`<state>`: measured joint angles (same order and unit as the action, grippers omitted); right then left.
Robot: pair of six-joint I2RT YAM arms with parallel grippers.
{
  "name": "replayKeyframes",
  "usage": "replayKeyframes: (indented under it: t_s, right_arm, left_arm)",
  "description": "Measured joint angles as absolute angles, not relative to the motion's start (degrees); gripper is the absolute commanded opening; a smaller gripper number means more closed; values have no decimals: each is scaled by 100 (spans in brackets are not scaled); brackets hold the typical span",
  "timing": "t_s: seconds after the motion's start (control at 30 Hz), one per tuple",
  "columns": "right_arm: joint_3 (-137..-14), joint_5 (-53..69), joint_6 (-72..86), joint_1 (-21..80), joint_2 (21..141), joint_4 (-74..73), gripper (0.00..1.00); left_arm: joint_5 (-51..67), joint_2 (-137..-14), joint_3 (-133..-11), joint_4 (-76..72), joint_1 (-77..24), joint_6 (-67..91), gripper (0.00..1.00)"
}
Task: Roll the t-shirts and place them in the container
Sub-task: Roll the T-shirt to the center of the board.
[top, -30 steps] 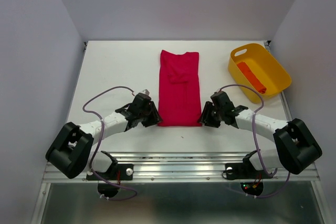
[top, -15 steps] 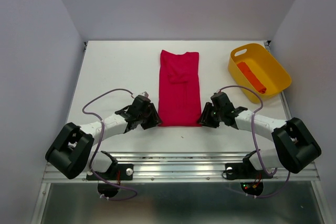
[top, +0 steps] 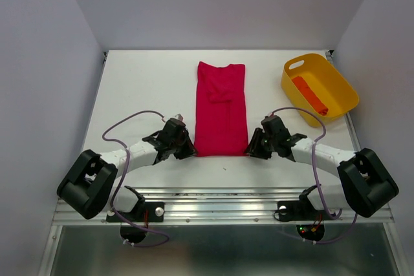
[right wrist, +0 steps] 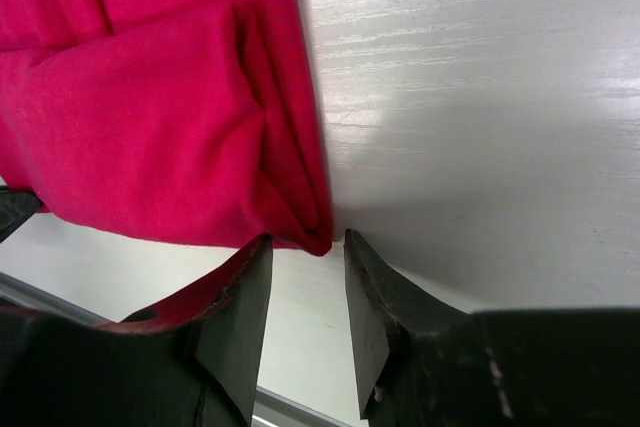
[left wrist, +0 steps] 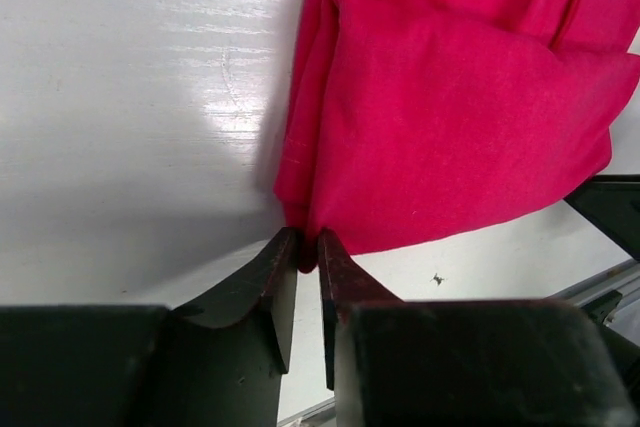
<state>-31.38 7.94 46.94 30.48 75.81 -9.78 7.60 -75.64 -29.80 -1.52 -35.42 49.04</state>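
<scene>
Tub (top: 344, 97) holds an orange roll (top: 310, 94); left jaws pinch crimson shirt (top: 221, 111), right jaws parted beside it.

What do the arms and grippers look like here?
The left arm and right arm have white links between bulky black joint housings, with a thin purple cable looping along each. The left gripper and right gripper are black, with two tapered fingers. Red and green lights glow at the right base.

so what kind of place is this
Probably a robot lab test cell: a white table boxed in by plain walls, two robot arms on a metal rail, one red t-shirt laid out.
</scene>
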Motion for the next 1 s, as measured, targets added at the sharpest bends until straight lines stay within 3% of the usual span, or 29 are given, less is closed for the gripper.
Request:
replayKeyframes:
  t_s: [0.1, 0.2, 0.3, 0.4, 1.0]
  right_arm:
    - [-3100, 808, 4722, 3052, 7566, -952, 38]
    - [-3096, 816, 4748, 3074, 7568, -943, 28]
    - [-3096, 847, 4746, 3083, 7625, -928, 11]
    - [-3098, 860, 4764, 3083, 7647, -932, 1]
    - [-3745, 462, 4670, 3083, 7465, -1297, 1]
  left_arm:
    - [794, -7612, -2974, -207, -3542, 4915, 12]
    - [814, -7612, -2969, -237, -3542, 4923, 1]
    - [829, -7612, -2969, -242, -3542, 4943, 0]
    - [836, -7612, -2969, -235, -3542, 4941, 0]
    - [670, -7540, -4012, 611, -3514, 4836, 0]
